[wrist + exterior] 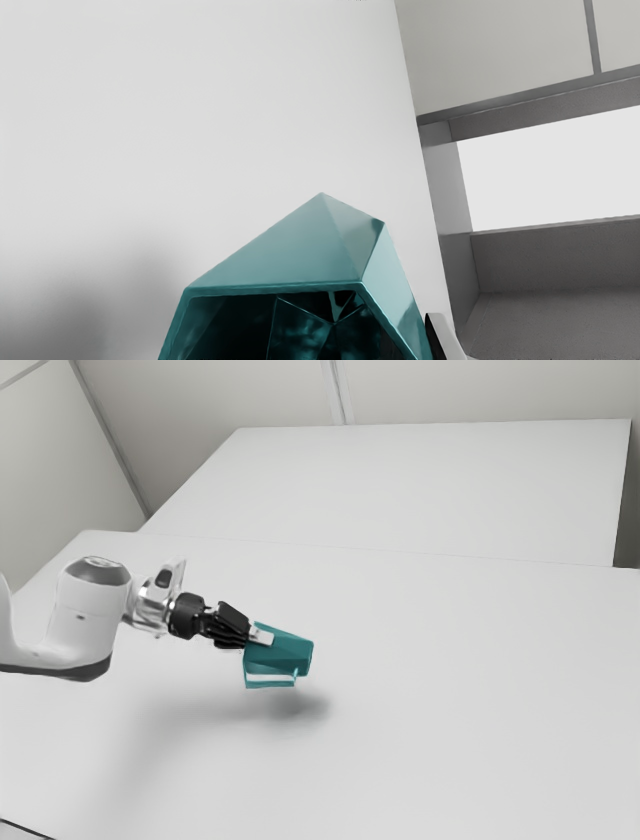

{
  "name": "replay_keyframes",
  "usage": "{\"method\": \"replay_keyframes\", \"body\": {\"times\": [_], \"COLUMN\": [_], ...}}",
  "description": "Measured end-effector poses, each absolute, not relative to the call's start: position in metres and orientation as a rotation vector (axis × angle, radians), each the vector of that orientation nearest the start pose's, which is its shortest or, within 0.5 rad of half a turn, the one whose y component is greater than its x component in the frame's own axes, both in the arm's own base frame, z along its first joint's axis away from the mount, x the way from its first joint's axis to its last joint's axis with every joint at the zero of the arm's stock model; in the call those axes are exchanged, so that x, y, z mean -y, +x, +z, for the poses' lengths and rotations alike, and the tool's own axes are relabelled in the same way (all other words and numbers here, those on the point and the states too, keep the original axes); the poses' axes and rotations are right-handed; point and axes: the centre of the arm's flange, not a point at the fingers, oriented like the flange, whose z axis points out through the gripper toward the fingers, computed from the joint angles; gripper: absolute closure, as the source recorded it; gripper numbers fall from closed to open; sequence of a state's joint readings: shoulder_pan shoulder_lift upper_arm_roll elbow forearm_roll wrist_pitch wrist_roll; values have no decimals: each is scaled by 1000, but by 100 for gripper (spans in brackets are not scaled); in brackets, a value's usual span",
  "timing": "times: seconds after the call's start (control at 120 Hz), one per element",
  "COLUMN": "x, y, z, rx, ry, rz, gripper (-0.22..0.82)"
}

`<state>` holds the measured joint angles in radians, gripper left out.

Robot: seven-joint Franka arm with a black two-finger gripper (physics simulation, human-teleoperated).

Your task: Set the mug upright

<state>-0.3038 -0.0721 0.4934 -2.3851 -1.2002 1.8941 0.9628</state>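
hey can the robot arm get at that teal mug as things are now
Very likely yes: the arm appears to have the tilted mug in its jaws by the open end, above the table, with nothing in the way.

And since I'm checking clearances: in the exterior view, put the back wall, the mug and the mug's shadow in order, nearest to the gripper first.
1. Mug, held in the gripper.
2. Mug's shadow, on the table below the mug.
3. Back wall, beyond the table.
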Motion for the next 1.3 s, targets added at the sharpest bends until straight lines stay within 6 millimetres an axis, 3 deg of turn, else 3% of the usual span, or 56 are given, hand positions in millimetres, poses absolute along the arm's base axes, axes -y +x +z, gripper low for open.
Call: {"method": "replay_keyframes", "body": {"times": [0.183, 0.3, 0.45, 0.533, 0.658, 0.983, 1.3], "x": [-14, -12, -17, -15, -13, -5, -11], "y": [497, 503, 517, 523, 530, 540, 552], "z": [390, 401, 433, 440, 443, 427, 407], "rx": [230, 306, 424, 455, 470, 463, 414], "ry": [2218, 2362, 2568, 2651, 2756, 2945, 3068], "rz": [266, 222, 210, 190, 167, 124, 127], "gripper": [78, 78, 78, 78, 78, 78, 77]}}
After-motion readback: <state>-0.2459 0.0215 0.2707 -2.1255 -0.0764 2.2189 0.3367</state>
